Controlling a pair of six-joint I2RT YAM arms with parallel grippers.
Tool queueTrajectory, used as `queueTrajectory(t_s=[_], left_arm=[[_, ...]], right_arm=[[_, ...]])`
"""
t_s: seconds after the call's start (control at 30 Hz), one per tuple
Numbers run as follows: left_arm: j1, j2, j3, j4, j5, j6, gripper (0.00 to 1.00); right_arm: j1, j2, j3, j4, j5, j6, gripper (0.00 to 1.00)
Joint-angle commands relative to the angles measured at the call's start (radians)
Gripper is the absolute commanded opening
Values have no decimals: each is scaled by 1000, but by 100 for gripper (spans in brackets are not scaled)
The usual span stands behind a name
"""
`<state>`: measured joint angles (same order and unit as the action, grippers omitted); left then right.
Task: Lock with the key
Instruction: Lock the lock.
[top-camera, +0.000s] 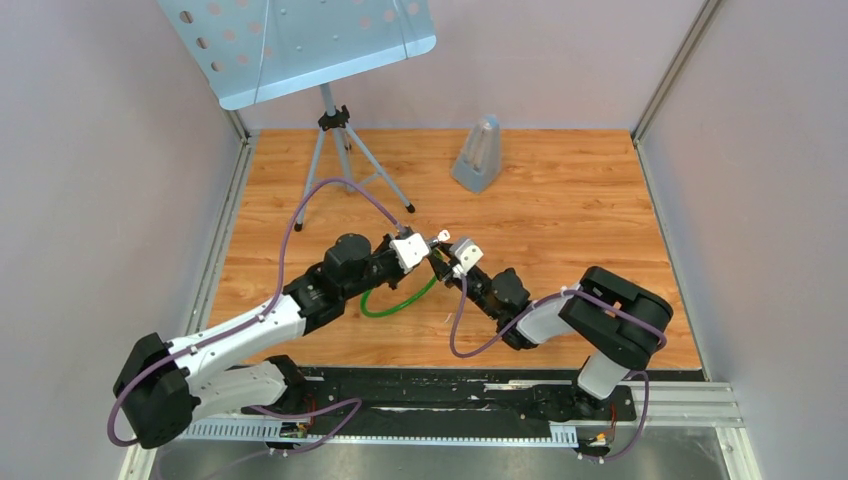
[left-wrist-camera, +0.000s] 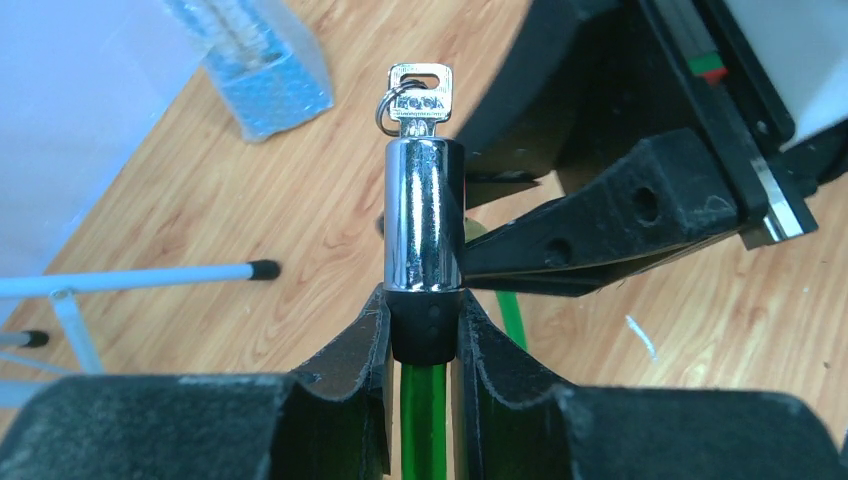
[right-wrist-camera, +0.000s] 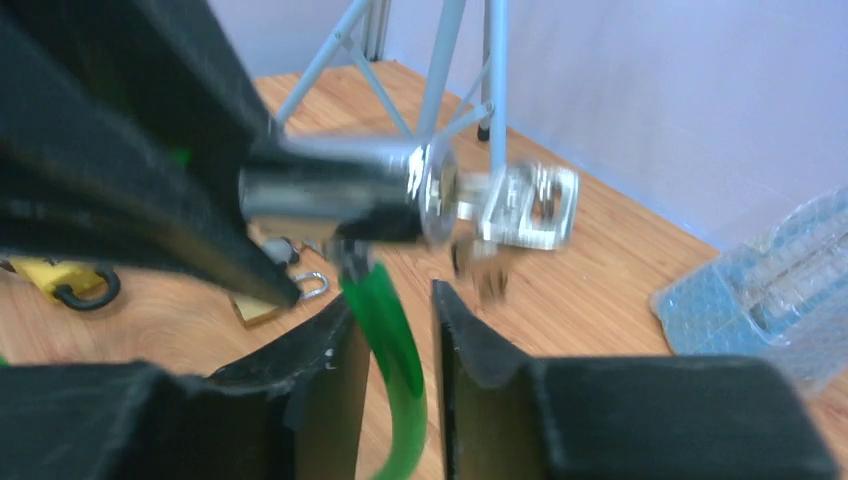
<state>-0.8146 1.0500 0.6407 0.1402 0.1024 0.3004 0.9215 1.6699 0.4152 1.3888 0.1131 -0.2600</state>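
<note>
A chrome lock cylinder (left-wrist-camera: 424, 215) with a black collar stands upright on a green cable (left-wrist-camera: 424, 420). My left gripper (left-wrist-camera: 424, 325) is shut on that collar. The silver key (left-wrist-camera: 420, 92) sticks out of the cylinder's top on a small ring. In the right wrist view the cylinder (right-wrist-camera: 330, 190) lies sideways with the blurred key (right-wrist-camera: 520, 205) at its end. My right gripper (right-wrist-camera: 395, 300) is just below it, jaws apart, off the key. The green cable (right-wrist-camera: 390, 340) runs loosely between its fingers. From above, both grippers (top-camera: 428, 252) (top-camera: 450, 262) meet at mid-table.
A music stand (top-camera: 300, 40) on a tripod stands at the back left. A bubble-wrapped grey object (top-camera: 478, 153) sits at the back centre. A brass padlock (right-wrist-camera: 270, 300) and a yellow one (right-wrist-camera: 70, 280) lie on the wood under the arms. Walls enclose three sides.
</note>
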Motion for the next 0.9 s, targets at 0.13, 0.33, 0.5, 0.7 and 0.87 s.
queueTrajectory(t_s=[0.13, 0.33, 0.5, 0.7, 0.87], left_arm=[[-68, -18, -56, -56, -28, -19, 0], [-69, -22, -75, -40, -97, -33, 0], [-69, -19, -82, -36, -142, -38, 0], [-69, -16, -94, -20, -126, -35, 0], [-69, -13, -89, -22, -111, -17, 0]], right_arm=[[7, -126, -32, 47, -10, 105, 39], [8, -237, -140, -31, -17, 160, 52], [5, -481, -189, -331, -74, 226, 72], [-60, -756, 58, -1063, -80, 564, 74], [-101, -789, 278, -1420, -67, 903, 69]])
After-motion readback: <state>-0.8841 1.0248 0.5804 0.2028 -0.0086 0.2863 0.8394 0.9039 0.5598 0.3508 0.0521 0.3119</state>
